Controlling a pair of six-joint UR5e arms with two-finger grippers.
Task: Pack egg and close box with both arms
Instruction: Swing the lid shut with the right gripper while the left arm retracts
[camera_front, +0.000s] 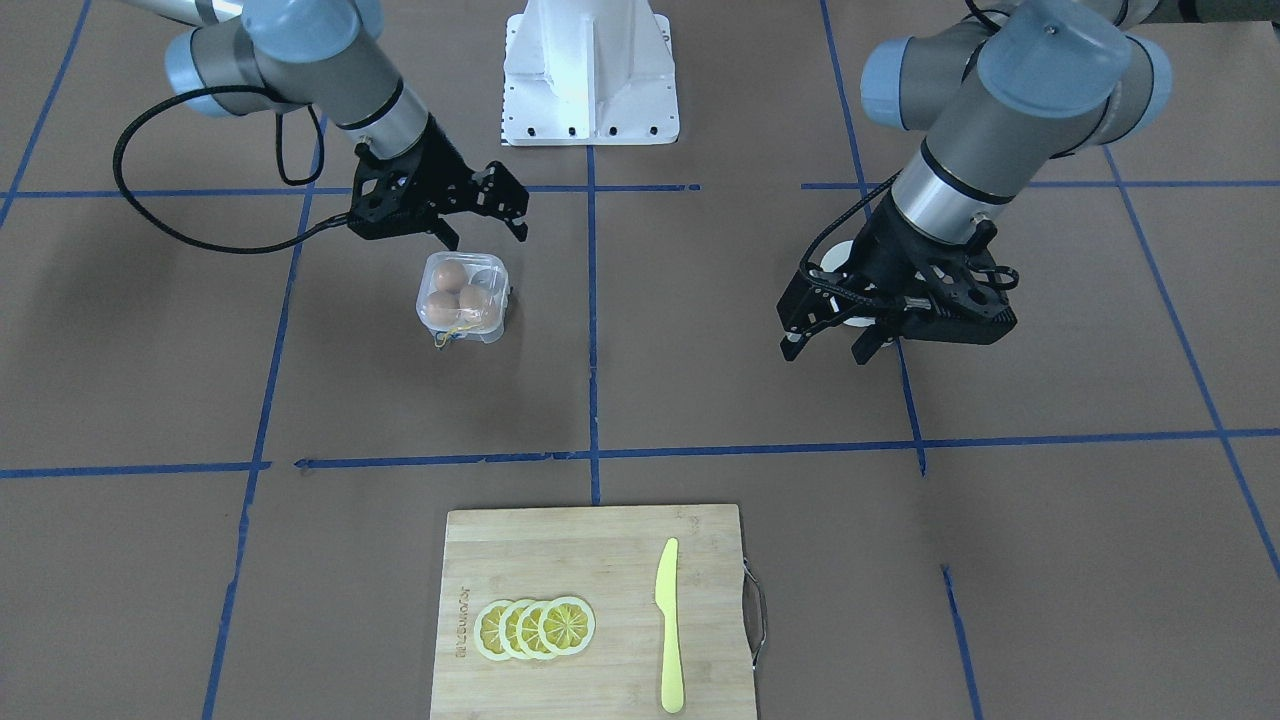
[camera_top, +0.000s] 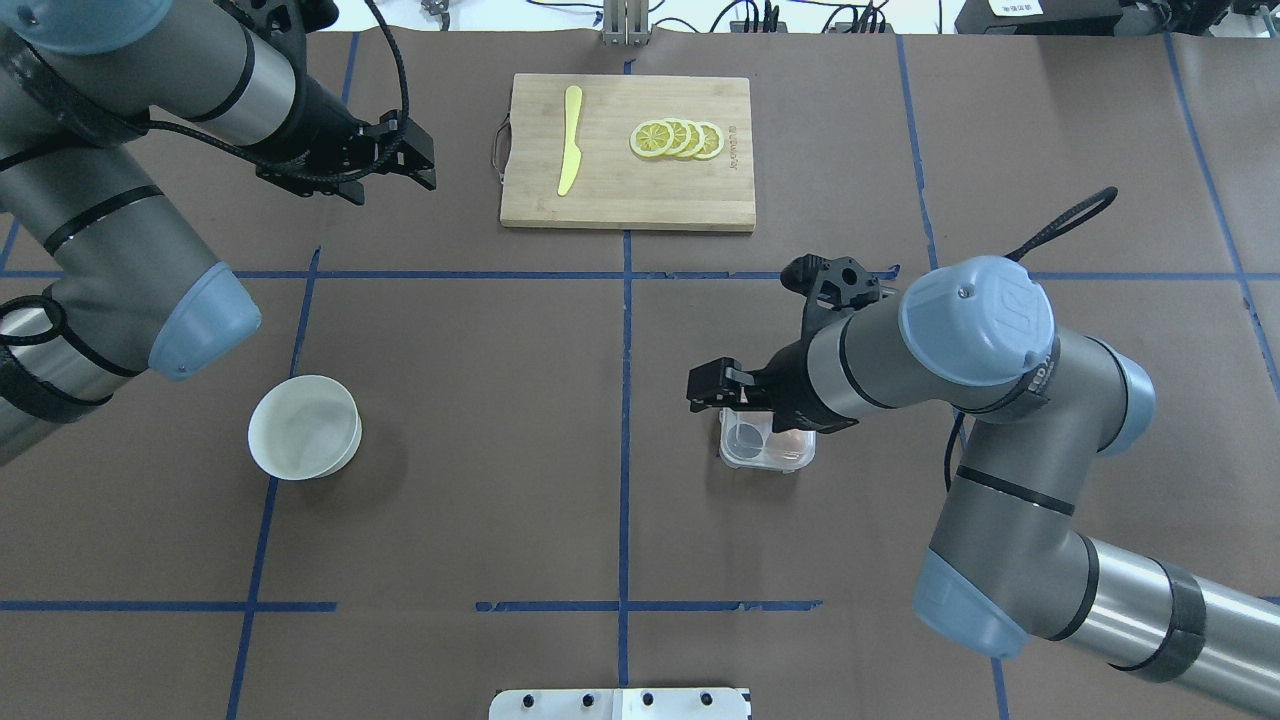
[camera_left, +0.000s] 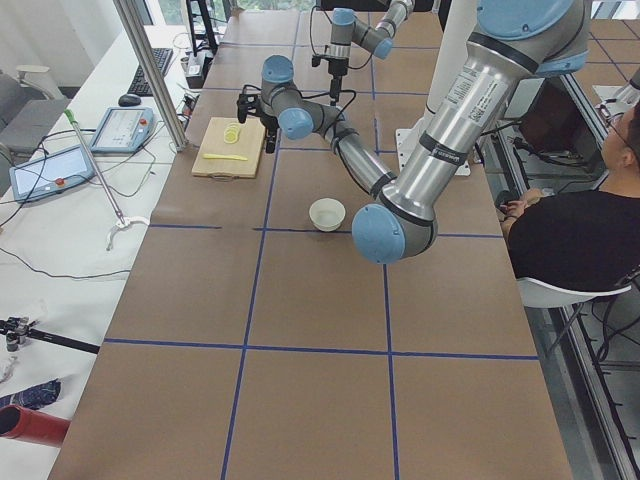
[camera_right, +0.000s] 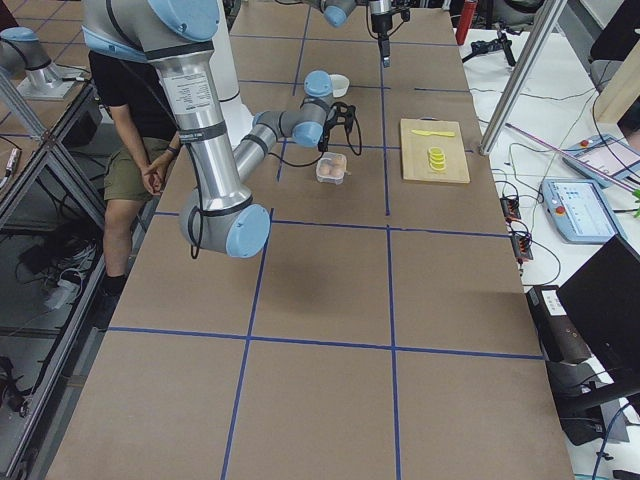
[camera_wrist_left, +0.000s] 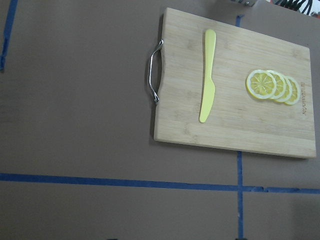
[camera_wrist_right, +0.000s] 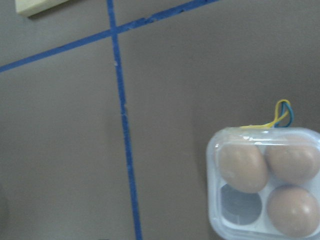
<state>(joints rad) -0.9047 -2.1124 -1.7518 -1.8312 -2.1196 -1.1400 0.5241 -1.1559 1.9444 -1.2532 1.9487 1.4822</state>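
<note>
Hovering just behind the box on the tabletop, the right gripper is spread and empty, with the lid already shut. Three eggs fill three cells, leaving one bare. The left gripper, also spread, hangs well apart, likely keeping clear.

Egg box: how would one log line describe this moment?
box: three eggs, one cell empty | right gripper: open, by box | left gripper: open, away

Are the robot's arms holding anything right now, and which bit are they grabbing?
Nothing is held. The left end effector is open and empty, and the right end effector is open near the box, gripping nothing.
</note>
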